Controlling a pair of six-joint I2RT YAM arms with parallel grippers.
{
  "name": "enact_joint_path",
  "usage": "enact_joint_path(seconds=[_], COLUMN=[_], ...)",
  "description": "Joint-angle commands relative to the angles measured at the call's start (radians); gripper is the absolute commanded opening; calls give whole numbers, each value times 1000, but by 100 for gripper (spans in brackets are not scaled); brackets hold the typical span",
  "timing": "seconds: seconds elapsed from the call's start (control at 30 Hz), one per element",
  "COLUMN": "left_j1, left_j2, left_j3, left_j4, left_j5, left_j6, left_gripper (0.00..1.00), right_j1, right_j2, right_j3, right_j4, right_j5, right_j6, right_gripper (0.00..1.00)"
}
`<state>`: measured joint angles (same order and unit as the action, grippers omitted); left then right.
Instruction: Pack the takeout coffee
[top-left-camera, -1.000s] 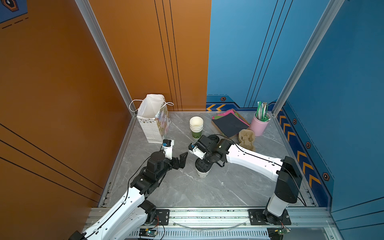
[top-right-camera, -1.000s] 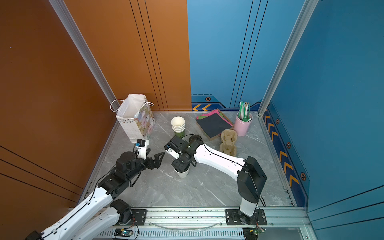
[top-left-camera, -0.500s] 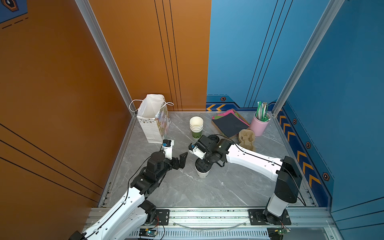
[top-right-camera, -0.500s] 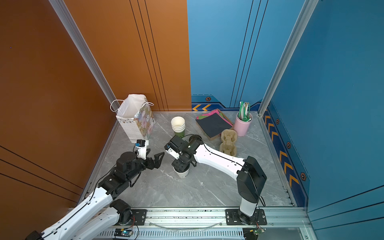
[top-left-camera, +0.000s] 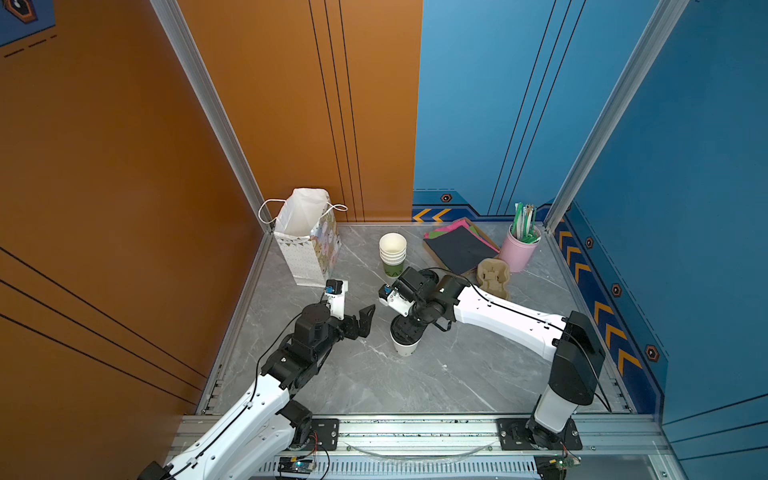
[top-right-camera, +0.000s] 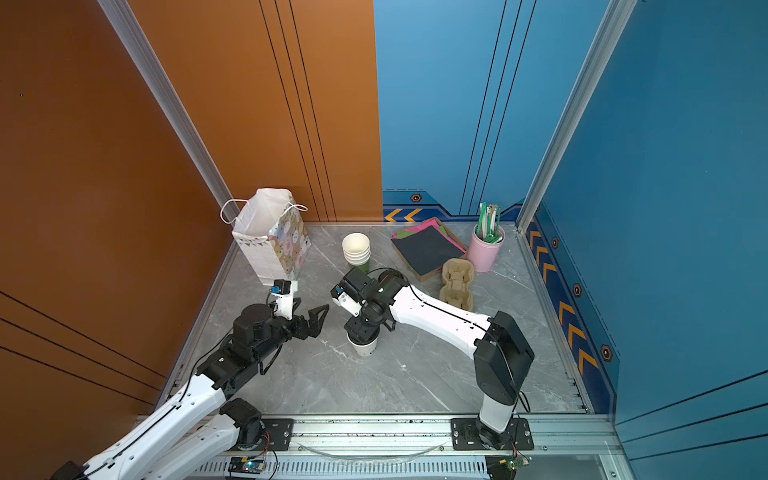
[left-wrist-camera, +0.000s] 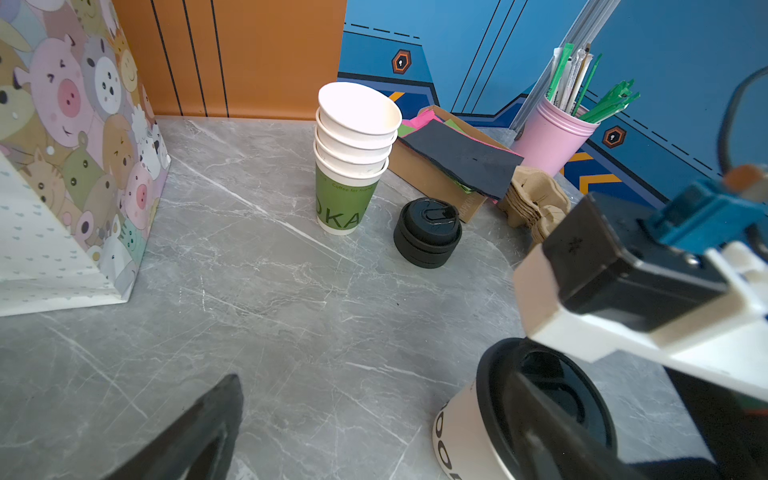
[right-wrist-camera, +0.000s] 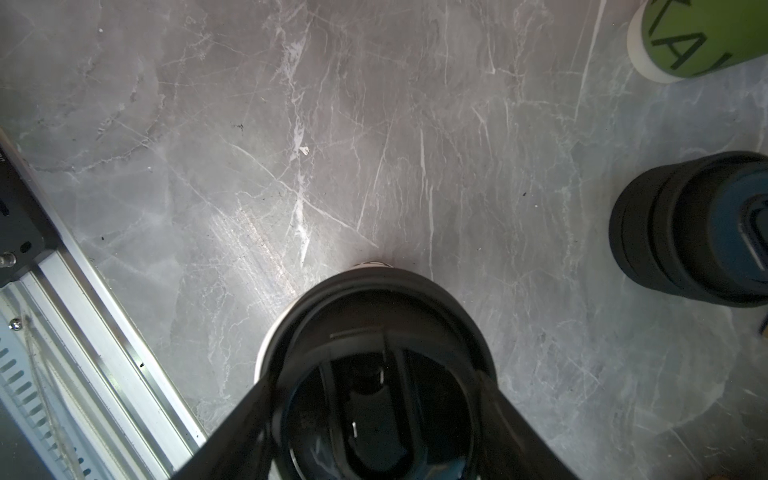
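The grey marble table (top-left-camera: 457, 374) has a printed gift bag (top-left-camera: 309, 253) standing in its 11 o'clock corner in both top views. Near the table's middle the right gripper (top-left-camera: 405, 330) points straight down over the takeout coffee (top-left-camera: 405, 348), which stands upright on the table. In the right wrist view the gripper's fingers (right-wrist-camera: 523, 419) clasp the lid's rim from opposite sides, partly closed around it. The left gripper (top-left-camera: 358, 322) hangs at the cup's 9 o'clock, spread wide, holding nothing and clear of the cup. The coffee is a small white paper cup with dark lettering on its wall and a round black sip lid (right-wrist-camera: 374, 328). A stack of lidless cups (top-left-camera: 392, 253) stands at its 12 o'clock. Nothing has shifted since a second ago.
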<state>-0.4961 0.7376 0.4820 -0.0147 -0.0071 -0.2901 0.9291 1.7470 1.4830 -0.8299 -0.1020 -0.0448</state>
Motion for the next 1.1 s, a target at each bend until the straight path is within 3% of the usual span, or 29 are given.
enact_joint_path(seconds=[0.0, 1.07], left_j1=[6, 6], left_j2=[-10, -21], left_j3=[-12, -24], left_j4=[7, 7], left_j5=[-19, -24], left_j6=[-15, -18], left_gripper=[98, 98], right_j1=[2, 35], right_j2=[-1, 36], right_j3=[0, 33], right_j4=[-46, -114], right_j5=[-32, 2], right_j6=[6, -32], right_gripper=[67, 68])
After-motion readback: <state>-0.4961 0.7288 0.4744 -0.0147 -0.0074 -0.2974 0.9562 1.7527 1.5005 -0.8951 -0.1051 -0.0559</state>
